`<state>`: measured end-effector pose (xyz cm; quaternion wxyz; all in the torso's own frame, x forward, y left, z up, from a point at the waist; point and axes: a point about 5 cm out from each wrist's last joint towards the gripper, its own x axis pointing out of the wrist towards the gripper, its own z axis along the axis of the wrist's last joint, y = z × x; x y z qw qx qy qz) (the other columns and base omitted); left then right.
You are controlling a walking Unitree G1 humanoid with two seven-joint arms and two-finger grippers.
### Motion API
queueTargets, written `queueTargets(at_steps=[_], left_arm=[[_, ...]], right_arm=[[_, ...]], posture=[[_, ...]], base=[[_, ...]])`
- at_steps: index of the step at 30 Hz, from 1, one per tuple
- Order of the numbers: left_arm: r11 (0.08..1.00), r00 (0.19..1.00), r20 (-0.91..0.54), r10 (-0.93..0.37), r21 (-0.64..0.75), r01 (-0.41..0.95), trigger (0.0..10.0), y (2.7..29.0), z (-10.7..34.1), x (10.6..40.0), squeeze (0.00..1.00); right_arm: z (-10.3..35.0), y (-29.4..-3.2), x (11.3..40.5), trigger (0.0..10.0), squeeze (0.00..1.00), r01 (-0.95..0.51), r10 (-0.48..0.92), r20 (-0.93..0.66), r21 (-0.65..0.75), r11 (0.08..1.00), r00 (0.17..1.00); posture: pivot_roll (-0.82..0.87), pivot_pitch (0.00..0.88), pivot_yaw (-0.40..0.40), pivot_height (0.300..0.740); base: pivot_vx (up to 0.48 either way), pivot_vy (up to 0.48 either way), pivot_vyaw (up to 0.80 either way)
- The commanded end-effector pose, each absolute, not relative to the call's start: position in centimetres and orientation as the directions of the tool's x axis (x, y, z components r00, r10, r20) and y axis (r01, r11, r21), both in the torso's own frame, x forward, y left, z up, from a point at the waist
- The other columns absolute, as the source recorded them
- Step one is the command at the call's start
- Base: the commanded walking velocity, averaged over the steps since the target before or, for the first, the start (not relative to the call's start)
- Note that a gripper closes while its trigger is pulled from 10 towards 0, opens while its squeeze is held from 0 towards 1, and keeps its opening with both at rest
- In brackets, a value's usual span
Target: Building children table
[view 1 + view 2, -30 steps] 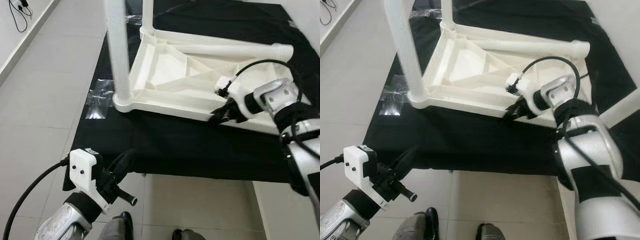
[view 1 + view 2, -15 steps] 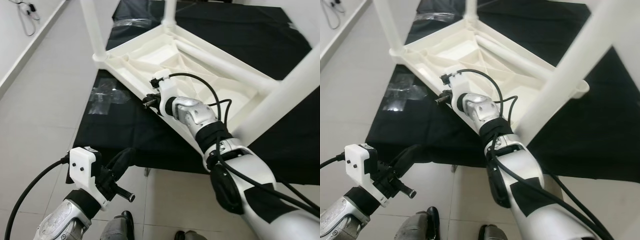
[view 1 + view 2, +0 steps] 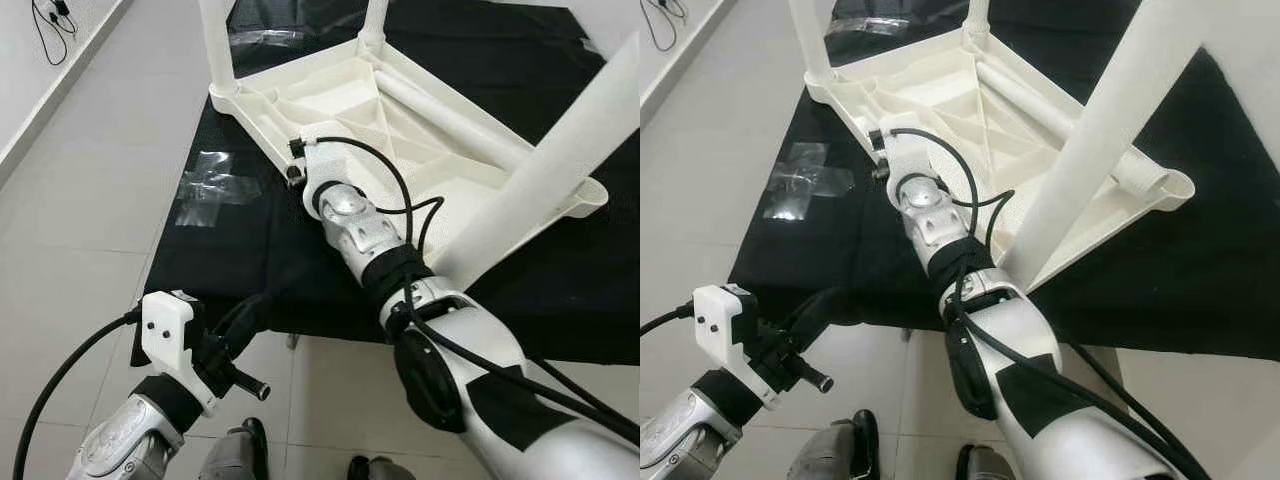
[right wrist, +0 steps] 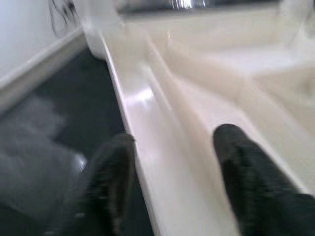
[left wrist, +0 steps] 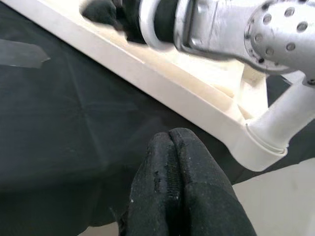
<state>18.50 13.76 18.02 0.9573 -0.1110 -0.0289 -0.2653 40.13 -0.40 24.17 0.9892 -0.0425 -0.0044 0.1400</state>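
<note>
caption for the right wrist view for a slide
Open right gripper straddles the rim of the upturned white table over the black cloth.

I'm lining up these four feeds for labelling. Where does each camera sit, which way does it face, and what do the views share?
Left and right eye views: on the head, facing forward and down at the upturned white table on a black cloth; both silver arms show.
Left wrist view: on the left arm, looking along the shut left gripper toward the table's rim.
Right wrist view: on the right arm, blurred; the open right gripper straddles that rim.
All share the white table.
</note>
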Motion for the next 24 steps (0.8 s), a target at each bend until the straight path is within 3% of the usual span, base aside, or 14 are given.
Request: queueTargets(at_steps=[1, 6, 7, 8, 9, 11, 13, 15, 16, 17, 20, 21, 22, 24], left_arm=[[0.836, 0.858, 0.092, -0.505, -0.194, 0.513, 10.0, 13.8, 17.6, 18.4, 0.00], [0.837, 0.860, 0.096, -0.502, -0.197, 0.511, 10.0, 13.8, 17.6, 18.4, 0.00], [0.840, 0.863, 0.096, -0.495, -0.201, 0.504, 10.0, 13.8, 17.7, 18.5, 0.00], [0.848, 0.874, 0.099, -0.476, -0.210, 0.486, 10.0, 14.0, 17.8, 18.6, 0.00], [0.859, 0.887, 0.104, -0.449, -0.222, 0.461, 10.0, 14.3, 17.9, 18.8, 0.00], [0.859, 0.887, 0.104, -0.449, -0.222, 0.461, 10.0, 14.3, 17.9, 18.8, 0.00], [0.890, 0.919, 0.119, -0.375, -0.231, 0.393, 10.0, 15.3, 18.3, 19.4, 0.00], [0.890, 0.919, 0.119, -0.375, -0.231, 0.393, 10.0, 15.3, 18.3, 19.4, 0.00], [0.907, 0.934, 0.125, -0.334, -0.229, 0.354, 10.0, 16.0, 18.5, 19.7, 0.00], [0.907, 0.934, 0.125, -0.334, -0.229, 0.354, 10.0, 16.0, 18.5, 19.7, 0.00], [0.947, 0.961, 0.130, -0.243, -0.181, 0.264, 10.0, 18.2, 18.8, 20.5, 0.00], [0.947, 0.961, 0.130, -0.243, -0.181, 0.264, 10.0, 18.2, 18.8, 20.5, 0.00], [0.962, 0.972, 0.129, -0.195, -0.168, 0.215, 10.0, 19.4, 18.7, 20.5, 0.00], [0.962, 0.972, 0.129, -0.195, -0.168, 0.215, 10.0, 19.4, 18.7, 20.5, 0.00]], right_arm=[[24.7, 1.4, 39.3, 10.0, 1.00, -0.374, 0.376, 0.059, -0.034, 0.927, 0.925], [24.2, 2.5, 37.9, 10.0, 0.97, -0.541, 0.534, 0.111, 0.047, 0.840, 0.838], [23.6, 2.4, 37.0, 10.0, 0.35, -0.605, 0.593, 0.131, 0.088, 0.791, 0.795], [22.8, 1.9, 35.7, 10.0, 0.00, -0.676, 0.658, 0.158, 0.153, 0.721, 0.737], [22.1, 1.1, 34.3, 10.0, 0.00, -0.734, 0.712, 0.183, 0.224, 0.642, 0.678], [22.1, 1.1, 34.3, 10.0, 0.00, -0.734, 0.712, 0.183, 0.224, 0.642, 0.678], [21.2, -1.4, 31.3, 10.0, 0.00, -0.797, 0.764, 0.243, 0.288, 0.532, 0.598], [21.2, -1.4, 31.3, 10.0, 0.00, -0.797, 0.764, 0.243, 0.288, 0.532, 0.598], [20.9, -3.0, 29.9, 10.0, 0.00, -0.824, 0.786, 0.271, 0.304, 0.478, 0.556], [20.9, -3.0, 29.9, 10.0, 0.00, -0.824, 0.786, 0.271, 0.304, 0.478, 0.556], [20.0, -8.4, 26.7, 10.0, 0.00, -0.893, 0.858, 0.279, 0.271, 0.360, 0.431], [20.0, -8.4, 26.7, 10.0, 0.00, -0.893, 0.858, 0.279, 0.271, 0.360, 0.431], [19.4, -11.1, 25.3, 10.0, 0.00, -0.920, 0.898, 0.241, 0.240, 0.311, 0.367], [19.4, -11.1, 25.3, 10.0, 0.00, -0.920, 0.898, 0.241, 0.240, 0.311, 0.367]], posture=[[0.12, 0.194, -0.070, 0.740], [0.11, 0.195, -0.070, 0.740], [0.11, 0.195, -0.070, 0.740], [0.09, 0.197, -0.069, 0.740], [0.09, 0.196, -0.069, 0.740], [0.09, 0.196, -0.069, 0.740], [0.08, 0.193, -0.066, 0.740], [0.08, 0.193, -0.066, 0.740], [0.07, 0.189, -0.059, 0.740], [0.07, 0.189, -0.059, 0.740], [0.06, 0.174, -0.043, 0.740], [0.06, 0.174, -0.043, 0.740], [0.06, 0.171, -0.039, 0.740], [0.06, 0.171, -0.039, 0.740]], base=[[0.000, 0.000, 0.00], [0.000, 0.000, 0.00], [0.000, 0.000, 0.00], [0.000, 0.000, 0.00], [0.000, 0.000, 0.00], [0.000, 0.000, 0.00], [0.000, 0.000, 0.00], [0.000, 0.000, 0.00], [0.000, 0.000, 0.00], [0.000, 0.000, 0.00], [0.000, 0.000, 0.00], [0.000, 0.000, 0.00], [0.000, 0.000, 0.00], [0.000, 0.000, 0.00]])
